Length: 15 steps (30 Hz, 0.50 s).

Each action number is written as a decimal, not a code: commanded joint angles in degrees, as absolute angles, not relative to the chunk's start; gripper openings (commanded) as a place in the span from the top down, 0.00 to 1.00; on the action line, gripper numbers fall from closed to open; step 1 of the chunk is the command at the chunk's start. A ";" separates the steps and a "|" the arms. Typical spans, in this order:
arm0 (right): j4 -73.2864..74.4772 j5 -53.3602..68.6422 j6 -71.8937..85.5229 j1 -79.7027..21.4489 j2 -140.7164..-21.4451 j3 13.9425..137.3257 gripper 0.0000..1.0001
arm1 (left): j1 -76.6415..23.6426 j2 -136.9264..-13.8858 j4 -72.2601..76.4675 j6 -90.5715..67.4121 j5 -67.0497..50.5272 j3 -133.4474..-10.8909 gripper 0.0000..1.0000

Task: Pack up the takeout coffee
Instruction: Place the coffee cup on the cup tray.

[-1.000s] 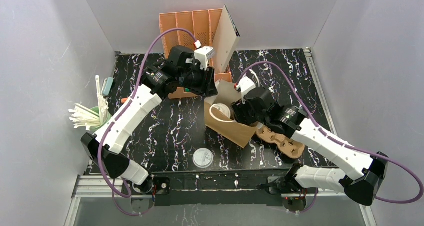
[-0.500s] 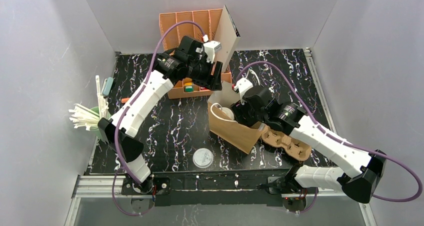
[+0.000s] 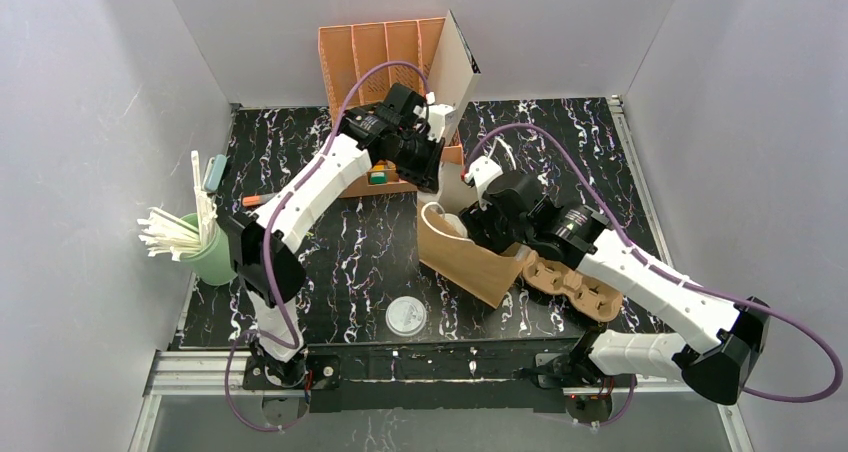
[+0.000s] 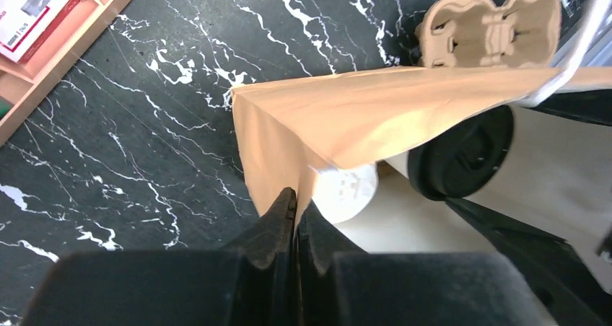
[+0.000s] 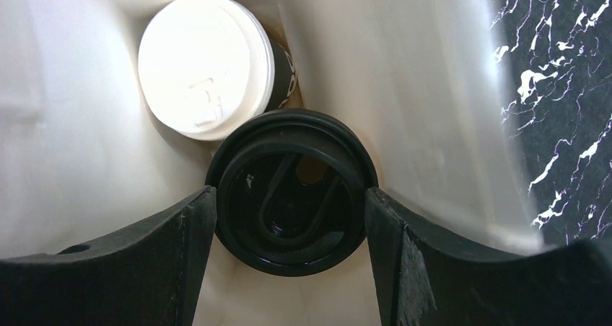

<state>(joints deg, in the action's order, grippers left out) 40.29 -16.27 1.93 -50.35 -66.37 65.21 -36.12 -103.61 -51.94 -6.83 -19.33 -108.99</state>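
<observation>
Coffee inside the bag, both grippers busy.
On the black marble table [image 3: 330,262] I see the brown paper bag [image 3: 470,262] sitting open. My left gripper [image 4: 296,203] is pinched tight on its rim. Inside, my right gripper [image 5: 289,210] clasps the black-lidded coffee cup [image 5: 292,196] between wide-set jaws, just beside a white-lidded cup [image 5: 206,66].

bag [image 5: 433,88]: walls close | obstacle: white-lidded cup [image 5: 206,63] just beside black lid [image 5: 292,196]

Top view: high, from near edge, facing down. Wrist views: close, both into paper bag [image 4: 375,109], sharing black lid [image 5: 292,196].
</observation>
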 commanded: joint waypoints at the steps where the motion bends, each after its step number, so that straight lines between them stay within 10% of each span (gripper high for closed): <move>1: 37.26 -16.93 0.91 -50.11 -63.27 65.02 0.72 | -36.32 -102.82 -53.03 -4.39 -16.92 -111.39 1.00; 15: 31.35 -16.32 -2.37 -50.04 -57.08 55.58 0.70 | -37.58 -88.02 -38.57 -3.48 -18.68 -96.44 1.00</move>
<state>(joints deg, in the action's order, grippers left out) 32.73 -16.49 -0.97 -50.30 -57.36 56.88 -37.85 -90.89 -41.67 -4.82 -18.06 -98.30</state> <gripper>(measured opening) 0.784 0.008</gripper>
